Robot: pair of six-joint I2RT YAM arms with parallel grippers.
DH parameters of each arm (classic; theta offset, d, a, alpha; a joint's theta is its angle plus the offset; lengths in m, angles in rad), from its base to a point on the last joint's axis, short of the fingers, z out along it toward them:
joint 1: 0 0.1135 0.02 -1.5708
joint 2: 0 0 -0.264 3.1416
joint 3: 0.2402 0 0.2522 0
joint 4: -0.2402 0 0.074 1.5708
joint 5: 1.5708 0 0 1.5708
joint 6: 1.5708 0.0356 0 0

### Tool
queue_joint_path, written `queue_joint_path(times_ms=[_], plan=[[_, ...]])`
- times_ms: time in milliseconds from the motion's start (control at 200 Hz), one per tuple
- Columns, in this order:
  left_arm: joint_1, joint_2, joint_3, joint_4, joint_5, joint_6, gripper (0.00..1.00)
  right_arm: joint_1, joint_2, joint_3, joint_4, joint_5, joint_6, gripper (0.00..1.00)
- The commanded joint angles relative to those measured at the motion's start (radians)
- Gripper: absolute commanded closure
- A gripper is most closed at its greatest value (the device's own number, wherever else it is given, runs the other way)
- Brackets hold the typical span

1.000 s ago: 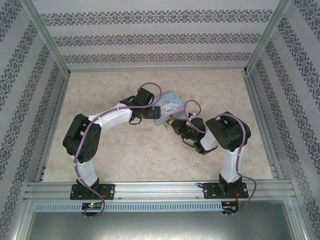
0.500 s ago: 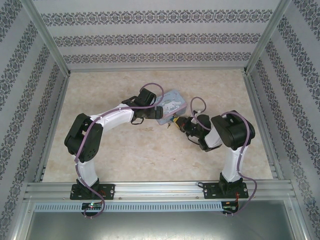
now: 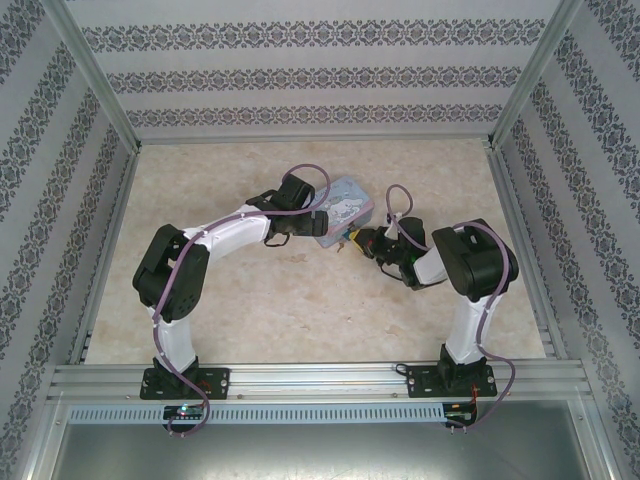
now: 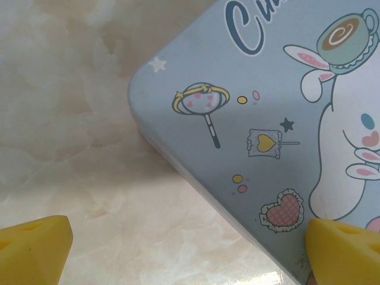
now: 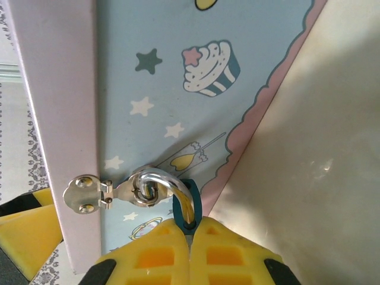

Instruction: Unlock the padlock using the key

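Cartoon-printed tin box (image 3: 345,212) lies on marbled table (image 3: 250,300).

Top view: tin box (image 3: 345,205) sits on the table (image 3: 250,300), just right of frame centre. Left gripper (image 3: 308,228) is at the box's left side, right gripper (image 3: 352,240) at its lower edge.

Left wrist view: box corner upper right, table lower left; fingertips (image 4: 32,249) in both bottom corners, well apart.

Right wrist view: padlock (image 5: 192,205) bottom centre, shackle through the hasp (image 5: 110,191) on the box, body pinched between the fingertips.
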State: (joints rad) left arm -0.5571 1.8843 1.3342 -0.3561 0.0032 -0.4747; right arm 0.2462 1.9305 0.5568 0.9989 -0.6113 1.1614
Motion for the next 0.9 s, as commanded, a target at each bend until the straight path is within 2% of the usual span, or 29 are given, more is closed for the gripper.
queue_joint_path(times_ms=[0, 200, 360, 475, 699, 894], plan=[[0.003, 0.075, -0.035, -0.209, -0.063, 0.048, 0.0, -0.025, -0.021, 0.002, -0.183, 0.082, -0.064, 1.0], [0.003, 0.079, -0.036, -0.21, -0.059, 0.05, 0.0, -0.025, -0.089, 0.061, -0.387, 0.109, -0.153, 1.0], [0.003, 0.083, -0.035, -0.211, -0.058, 0.048, 0.0, -0.033, -0.099, 0.119, -0.456, 0.111, -0.17, 1.0], [0.002, 0.087, -0.033, -0.212, -0.055, 0.046, 0.0, -0.042, -0.089, 0.124, -0.421, 0.112, -0.13, 1.0], [0.002, 0.096, -0.034, -0.209, -0.049, 0.041, 0.0, -0.063, -0.018, 0.08, -0.145, 0.074, 0.047, 1.0], [0.003, 0.099, -0.038, -0.202, -0.042, 0.034, 0.0, -0.072, -0.053, 0.087, -0.187, 0.078, 0.028, 1.0]])
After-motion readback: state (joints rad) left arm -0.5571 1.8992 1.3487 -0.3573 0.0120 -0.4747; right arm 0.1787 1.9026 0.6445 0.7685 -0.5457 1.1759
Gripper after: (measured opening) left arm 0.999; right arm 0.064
